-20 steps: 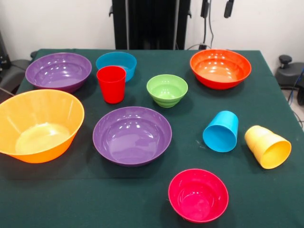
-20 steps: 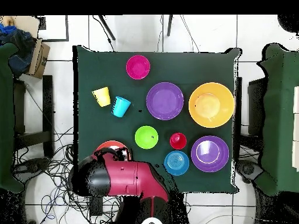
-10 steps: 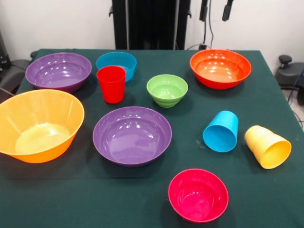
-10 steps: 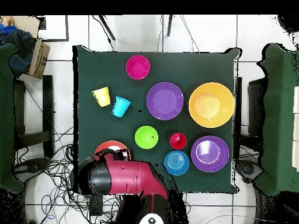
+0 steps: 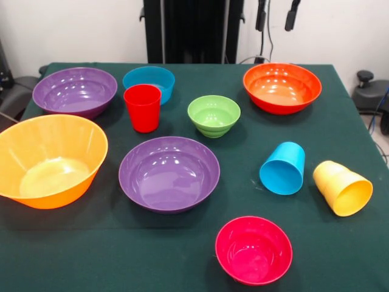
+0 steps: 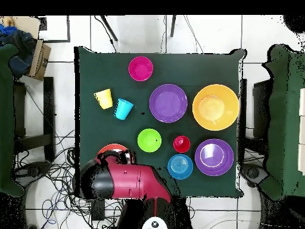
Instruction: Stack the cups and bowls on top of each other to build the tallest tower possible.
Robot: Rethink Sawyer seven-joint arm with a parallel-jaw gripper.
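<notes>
Hand [image 5: 276,15] tips only at top edge; I cannot tell its state.
Nothing stacked. Sky-blue cup [image 5: 282,168] and yellow cup [image 5: 342,187] lie tipped on desk [image 5: 340,121]; likely to roll when grasped.

My counter [image 5: 340,121] wears a dark green cloth. Around it lies white tiled floor [image 6: 196,36] with tangled black cables [image 6: 53,179], and a cardboard box [image 6: 40,58] sits off one corner.

Glossy plastic bowls [image 5: 169,173] and cups [image 5: 143,107]; matt cloth table [image 5: 121,255]
</notes>
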